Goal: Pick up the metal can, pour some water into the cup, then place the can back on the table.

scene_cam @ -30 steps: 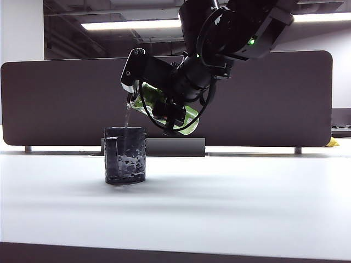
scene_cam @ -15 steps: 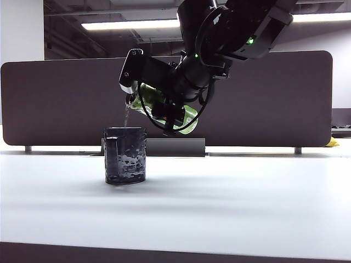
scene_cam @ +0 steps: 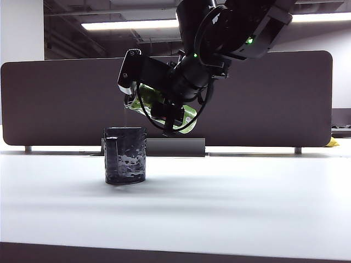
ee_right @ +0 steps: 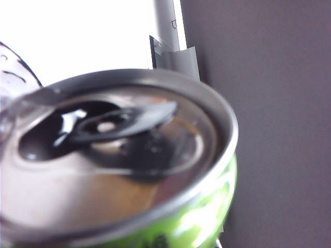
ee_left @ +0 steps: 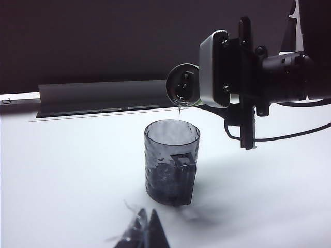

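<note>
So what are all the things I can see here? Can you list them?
metal can: one, shiny green with a silver top, tipped over above the cup, held in the air.
cup: one, dark and bumpy with a side handle, upright on the table under the can's mouth.
water: one thin clear stream, falling from the can's rim into the cup.
table: one, white, under everything.
partition panel: one, dark grey-brown, along the far side of the table.
ceiling light: one long white strip, high up behind.
right pincer: one, black, shut on the metal can above the cup.
left pincer: one, dark, low over the table near the cup; shut on nothing.
</note>
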